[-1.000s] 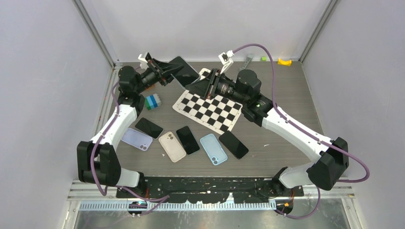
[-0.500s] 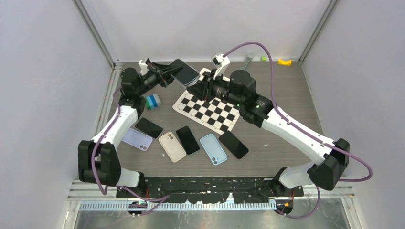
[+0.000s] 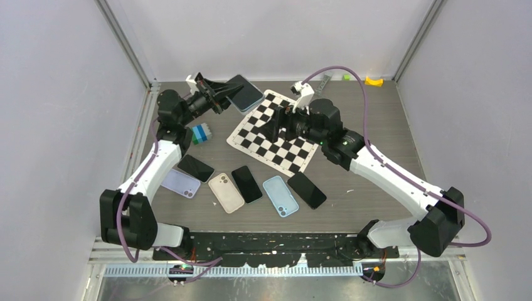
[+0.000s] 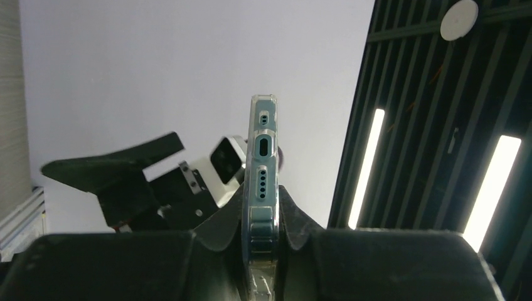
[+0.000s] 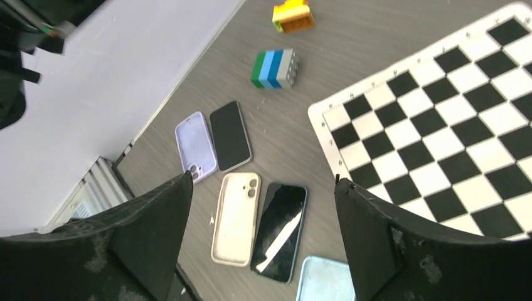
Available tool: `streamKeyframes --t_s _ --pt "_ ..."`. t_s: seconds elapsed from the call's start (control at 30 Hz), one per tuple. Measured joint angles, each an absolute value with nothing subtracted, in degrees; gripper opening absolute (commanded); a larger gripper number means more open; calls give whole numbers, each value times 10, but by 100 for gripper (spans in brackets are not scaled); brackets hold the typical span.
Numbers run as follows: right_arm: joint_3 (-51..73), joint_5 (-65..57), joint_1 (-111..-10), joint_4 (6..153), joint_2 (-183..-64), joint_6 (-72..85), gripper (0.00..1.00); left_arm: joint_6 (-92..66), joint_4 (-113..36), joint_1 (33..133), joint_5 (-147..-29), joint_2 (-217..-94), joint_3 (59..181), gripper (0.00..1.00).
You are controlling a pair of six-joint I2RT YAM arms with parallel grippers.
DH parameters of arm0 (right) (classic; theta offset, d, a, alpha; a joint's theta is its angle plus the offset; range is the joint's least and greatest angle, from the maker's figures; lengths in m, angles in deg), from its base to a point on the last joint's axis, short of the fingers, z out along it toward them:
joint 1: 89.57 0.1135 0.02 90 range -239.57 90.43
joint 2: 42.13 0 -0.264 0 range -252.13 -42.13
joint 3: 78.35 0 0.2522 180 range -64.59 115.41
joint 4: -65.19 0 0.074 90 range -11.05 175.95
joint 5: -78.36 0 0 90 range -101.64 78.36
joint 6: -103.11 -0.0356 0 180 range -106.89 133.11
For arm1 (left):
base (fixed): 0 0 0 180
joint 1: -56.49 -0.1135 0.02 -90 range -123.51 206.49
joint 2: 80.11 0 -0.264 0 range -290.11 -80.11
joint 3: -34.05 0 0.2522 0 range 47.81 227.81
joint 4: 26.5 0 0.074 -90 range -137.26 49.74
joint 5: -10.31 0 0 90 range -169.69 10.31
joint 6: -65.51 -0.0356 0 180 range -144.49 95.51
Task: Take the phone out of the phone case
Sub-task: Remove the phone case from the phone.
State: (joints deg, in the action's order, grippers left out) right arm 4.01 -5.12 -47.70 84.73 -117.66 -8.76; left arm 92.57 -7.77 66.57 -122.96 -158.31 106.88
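My left gripper is shut on a teal phone that sits in a clear phone case, held in the air over the table's back left. The left wrist view shows the phone edge-on and upright between my left gripper's jaws, its port and speaker holes facing the camera. The clear case rim wraps its edge. My right gripper hangs over the checkered mat, a short way right of the phone and apart from it. In its own view my right gripper is open with nothing between its fingers.
A checkered mat lies mid-table. In a row toward the front lie a lilac case, a black phone, a cream case, another black phone, a light blue case and a third black phone. A striped block sits at the left.
My right gripper has opened, let go of the phone's edge and drawn back to the right over the mat. My left gripper has kept its hold and turned the phone.
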Motion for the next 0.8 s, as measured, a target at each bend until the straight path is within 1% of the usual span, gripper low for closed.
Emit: streamKeyframes --t_s 0.13,0.3,0.37,0.57,0.63,0.77,0.8 --pt "20 4 -507 856 -1152 -112 90 937 -60 668 -1241 -1573 1072 0" --pt "22 64 -519 811 -1102 -157 91 938 -58 668 -1243 -1572 1072 0" --pt "27 73 -519 788 -1091 -182 93 936 -58 667 -1243 -1572 1072 0" --pt "49 61 -519 723 -1106 -306 93 920 -60 668 -1243 -1572 1072 0" --pt "49 57 -519 704 -1124 -353 91 917 -63 668 -1243 -1571 1072 0" --pt "49 47 -519 692 -1153 -420 76 906 -65 668 -1242 -1569 1072 0" --pt "49 45 -519 690 -1156 -433 71 903 -67 668 -1241 -1569 1072 0"
